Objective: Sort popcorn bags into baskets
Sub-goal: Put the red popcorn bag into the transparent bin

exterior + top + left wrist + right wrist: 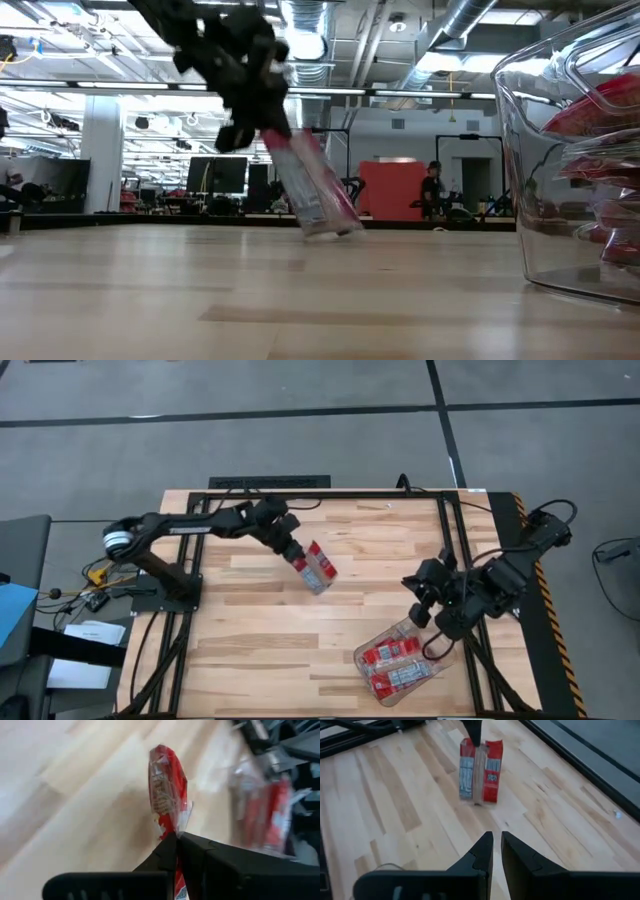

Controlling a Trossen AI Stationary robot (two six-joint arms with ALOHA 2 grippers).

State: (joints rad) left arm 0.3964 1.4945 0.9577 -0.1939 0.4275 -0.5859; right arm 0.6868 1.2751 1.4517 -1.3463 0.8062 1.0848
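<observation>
The left tool (294, 552) pinches one popcorn bag (318, 567) by its top edge, dangling it to the bench (250, 630). It looks light and floppy. The right tool (425, 610), nearly closed and empty, hovers beside the tub (401, 662).

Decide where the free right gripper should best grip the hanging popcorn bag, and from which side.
Probably the lower half of the popcorn bag, approached from the right gripper side. It hangs tilted from the left gripper, which pinches its top edge, leaving the flat lower faces clear and the bottom end touching the table.

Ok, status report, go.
Left gripper shut on red flat popcorn bag, above table. Right gripper empty, beside clear plastic tub. Path unobstructed.
</observation>
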